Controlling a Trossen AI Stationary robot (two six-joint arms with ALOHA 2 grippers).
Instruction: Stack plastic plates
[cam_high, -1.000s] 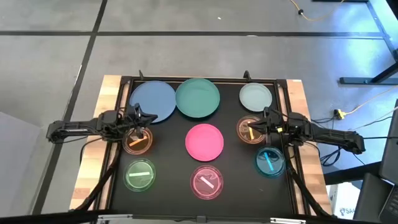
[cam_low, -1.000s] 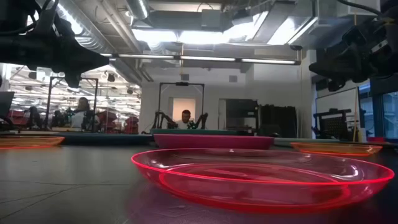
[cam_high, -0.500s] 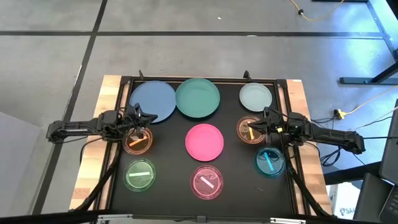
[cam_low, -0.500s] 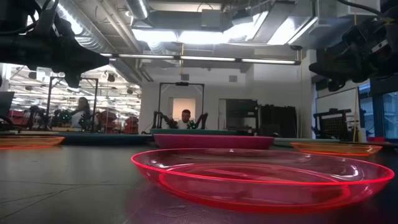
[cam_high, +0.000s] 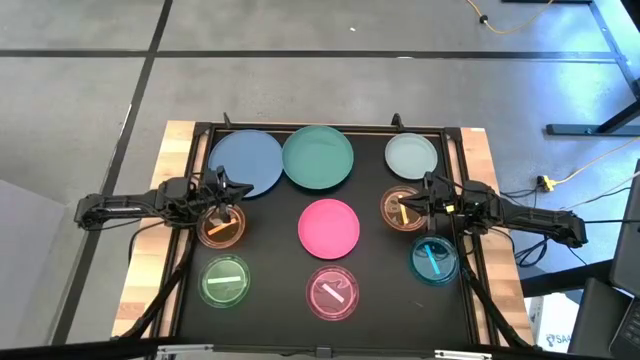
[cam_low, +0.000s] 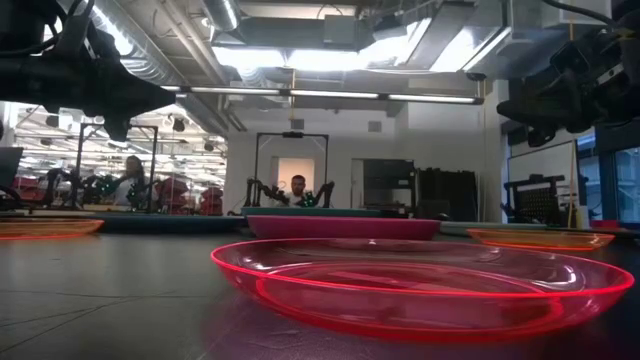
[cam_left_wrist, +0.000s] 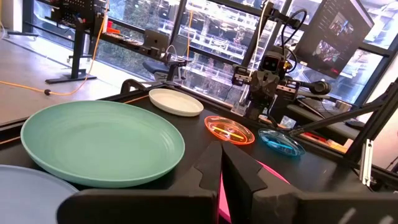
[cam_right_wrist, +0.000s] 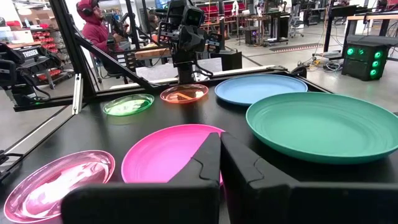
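Note:
Nine round plates lie flat on the black mat. The far row holds a blue plate (cam_high: 245, 160), a teal plate (cam_high: 318, 157) and a small pale mint plate (cam_high: 411, 156). An opaque pink plate (cam_high: 329, 227) sits in the middle. The translucent ones are orange (cam_high: 221, 228), brown (cam_high: 403, 209), blue (cam_high: 434, 260), green (cam_high: 226, 281) and pink (cam_high: 333, 292). My left gripper (cam_high: 228, 195) hangs shut above the gap between the blue and orange plates. My right gripper (cam_high: 415, 203) hangs shut over the brown plate. Both wrist views show the fingers closed together (cam_left_wrist: 221, 163) (cam_right_wrist: 220, 155).
Wooden strips (cam_high: 150, 260) border the mat on the left and right, with a raised black frame (cam_high: 320, 127) at the far edge. Both arms reach in from the sides, well above the table in the low view. A person (cam_right_wrist: 93, 25) stands beyond the table.

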